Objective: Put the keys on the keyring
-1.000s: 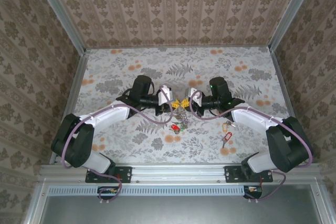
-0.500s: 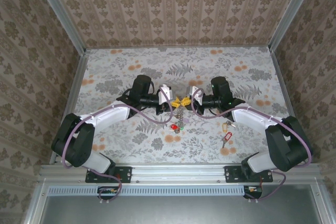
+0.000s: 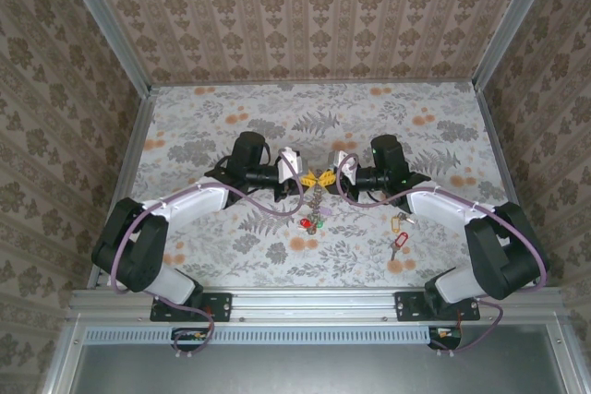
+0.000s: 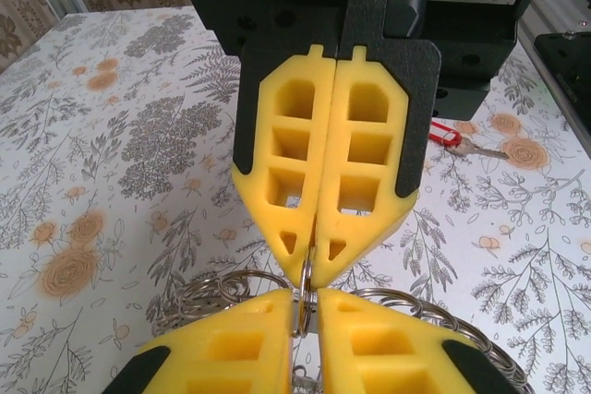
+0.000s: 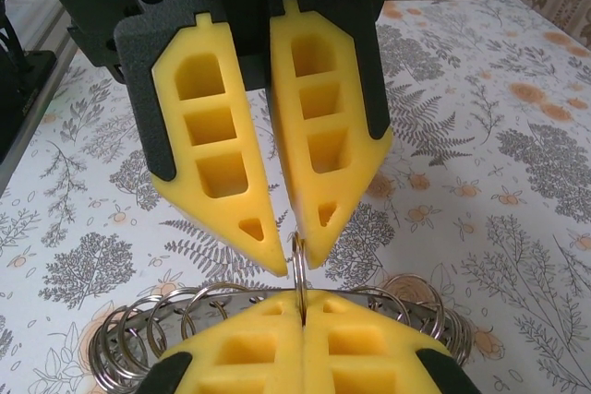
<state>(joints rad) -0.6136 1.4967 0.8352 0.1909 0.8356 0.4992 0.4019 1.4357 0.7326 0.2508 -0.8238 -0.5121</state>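
My left gripper [image 3: 313, 178] and right gripper [image 3: 329, 177] meet tip to tip above the middle of the table. Between them hangs the keyring [image 3: 317, 198], a loop of silvery coiled rings, with red, green and purple tagged keys [image 3: 311, 221] dangling at its bottom. In the left wrist view my left gripper [image 4: 307, 313] is shut on a thin upright ring of the keyring [image 4: 214, 289], and the right gripper [image 4: 314, 269] pinches the same ring from above. My right gripper [image 5: 302, 313] is shut on that ring, with keyring [image 5: 138, 339] coils spreading to both sides.
A yellow-tagged key [image 3: 399, 221] and a red-tagged key [image 3: 399, 245] lie on the floral table near the right arm. The red-tagged key [image 4: 445, 134] lies behind the right gripper in the left wrist view. Patterned walls [image 3: 305, 16] enclose the table.
Both grippers stay tip to tip on the ring. The right gripper has hardly moved, and the hanging keys have swung a little.
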